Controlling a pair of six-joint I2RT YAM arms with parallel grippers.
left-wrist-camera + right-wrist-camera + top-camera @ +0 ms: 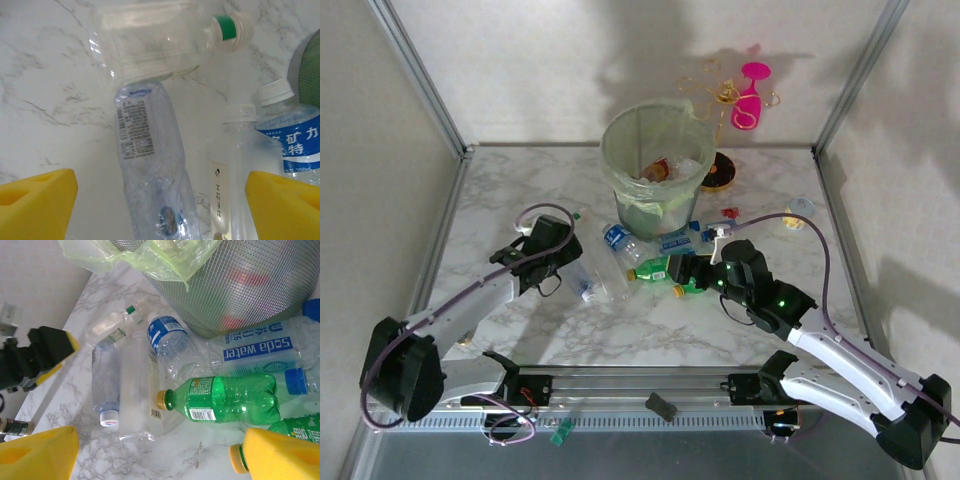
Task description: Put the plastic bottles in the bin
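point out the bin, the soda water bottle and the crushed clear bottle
round pale green bin (pixel 630 200), top external view, side wall
clear plastic soda water bottle (pixel 257 347), right wrist view, its label
crushed clear plastic bottle (pixel 150 170), left wrist view, mid body

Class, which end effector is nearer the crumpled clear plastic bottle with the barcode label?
Left. The left end effector straddles the crumpled clear plastic bottle; the right end effector is farther off, by a green plastic bottle.

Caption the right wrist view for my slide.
Open right claw above a green bottle, a soda water bottle and other plastic bottles lying on the marble table beside the bin.
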